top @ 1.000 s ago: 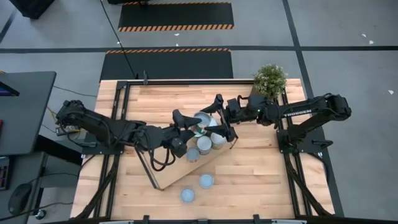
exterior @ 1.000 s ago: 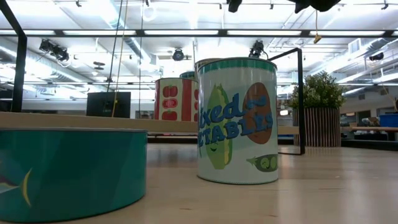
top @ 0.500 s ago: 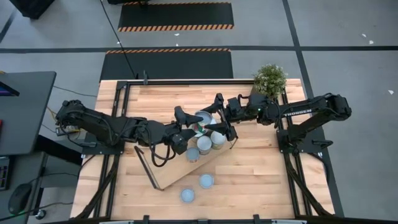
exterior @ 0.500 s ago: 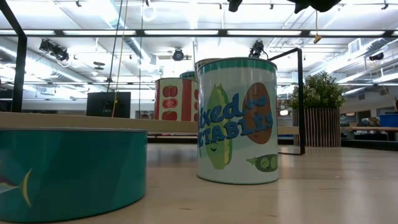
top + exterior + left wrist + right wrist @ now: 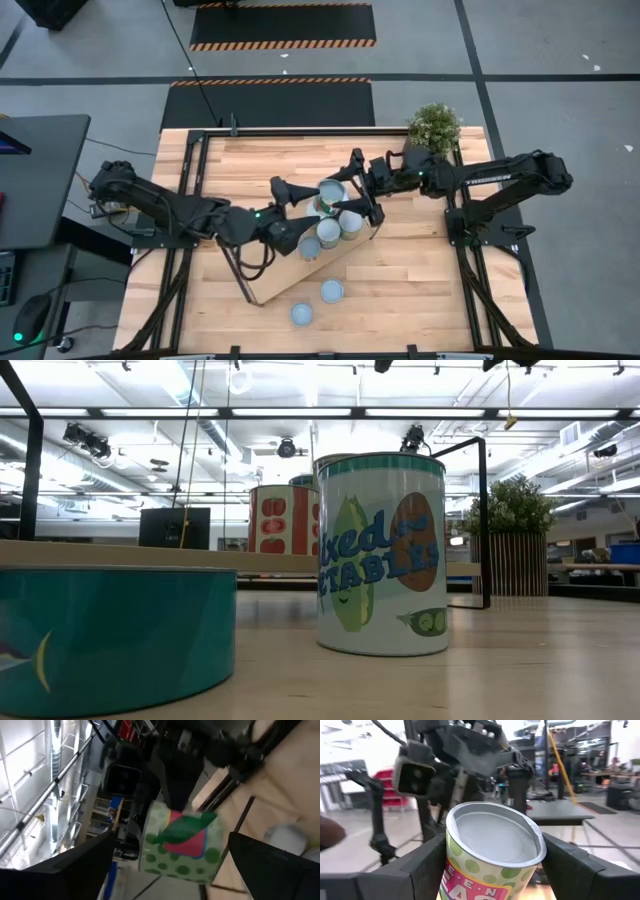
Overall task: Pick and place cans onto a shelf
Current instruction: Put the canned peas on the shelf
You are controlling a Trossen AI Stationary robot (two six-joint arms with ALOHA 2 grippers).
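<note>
We see a green-spotted can [image 5: 492, 852] with a silvery top, clamped between the right gripper [image 5: 352, 198] fingers above the shelf [image 5: 310, 262] end. The left gripper [image 5: 295, 195] stands spread wide beside it, holding nothing; a second ago it was closed on this can. Only the low view shows a mixed-vegetables can [image 5: 382, 552] label; the high view shows mostly silvery tops.

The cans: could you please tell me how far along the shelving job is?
Done: four cans stand on the shelf. In hand: the right gripper is shut on a green can near the shelf, and the left gripper is open beside it. Left: that can, plus two cans on the table.
</note>
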